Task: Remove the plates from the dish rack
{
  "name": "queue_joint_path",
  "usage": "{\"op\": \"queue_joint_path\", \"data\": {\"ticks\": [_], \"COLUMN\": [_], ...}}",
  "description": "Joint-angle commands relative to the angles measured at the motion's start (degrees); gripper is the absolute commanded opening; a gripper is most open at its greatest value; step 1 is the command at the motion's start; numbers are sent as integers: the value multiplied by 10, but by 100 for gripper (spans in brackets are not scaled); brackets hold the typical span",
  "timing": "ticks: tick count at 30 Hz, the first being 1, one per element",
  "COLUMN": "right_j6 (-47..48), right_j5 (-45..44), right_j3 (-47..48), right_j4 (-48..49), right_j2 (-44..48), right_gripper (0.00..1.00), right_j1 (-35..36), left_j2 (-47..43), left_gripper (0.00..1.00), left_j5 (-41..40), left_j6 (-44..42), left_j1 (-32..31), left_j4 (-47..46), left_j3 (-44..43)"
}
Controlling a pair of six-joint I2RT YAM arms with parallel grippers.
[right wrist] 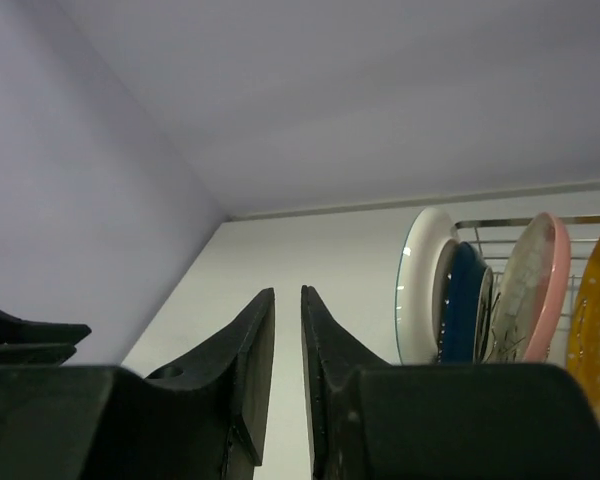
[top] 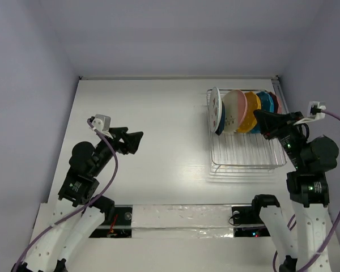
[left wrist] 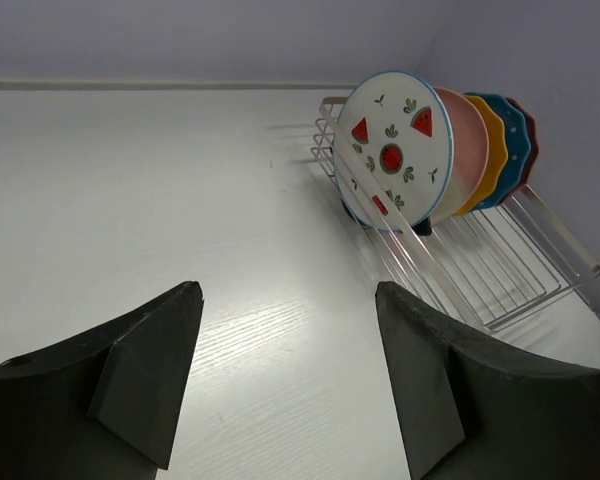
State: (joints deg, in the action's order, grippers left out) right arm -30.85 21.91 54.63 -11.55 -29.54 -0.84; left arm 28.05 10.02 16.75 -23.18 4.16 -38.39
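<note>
Several plates stand on edge in the silver wire dish rack [top: 243, 156] at the right of the table. From the left they are a white plate with red fruit marks [top: 215, 107], a cream-and-pink one [top: 235, 110], a yellow one [top: 250, 110] and a teal one [top: 266, 101]. The right wrist view also shows a navy plate [right wrist: 467, 300] behind the white plate [right wrist: 420, 285]. My right gripper [top: 259, 116] hovers over the rack's right end, its jaws a narrow gap apart and empty [right wrist: 288, 292]. My left gripper [top: 137, 137] hangs wide open over bare table, well left of the rack, facing the plates [left wrist: 395, 145].
The near half of the rack [left wrist: 510, 270] holds nothing. White walls close the table on the left, back and right. A taped strip [top: 181, 218] runs along the near edge between the arm bases.
</note>
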Motion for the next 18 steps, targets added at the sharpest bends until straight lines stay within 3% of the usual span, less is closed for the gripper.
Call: {"op": "queue_joint_path", "data": {"ticks": [1,3,6,8,9,10,13,18], "right_j6": [17,15,25,45,54,72,104,140], "right_j5": [60,71,11,-71,-107,-137,-273,-372], "right_j3": [25,29,47,85,102,120,191,278], "right_j4": [0,7,12,-15,-27,-39,-93,-141], "right_j2": [-44,-80,-120,-153,-172,-210,-293,-404], "right_gripper": [22,20,19,17,8,6,0,0], "right_j1": [-4,12,59,131,158,200,232,237], "left_j2": [4,-1,-5,-4,-3,1,9,5], "left_gripper": [67,67,61,49,44,31,0,0], "left_j5": [15,16,23,33,38,36,17,-4], "left_j6": [-13,-14,-16,-15,-15,-13,-11,-8], "left_j1": [6,11,11,11,11,11,11,11], "left_j4": [-17,-17,-19,-28,-31,-31,-19,-11], "left_j3": [-24,-23,-21,-20,-17,-17,-23,-26]}}
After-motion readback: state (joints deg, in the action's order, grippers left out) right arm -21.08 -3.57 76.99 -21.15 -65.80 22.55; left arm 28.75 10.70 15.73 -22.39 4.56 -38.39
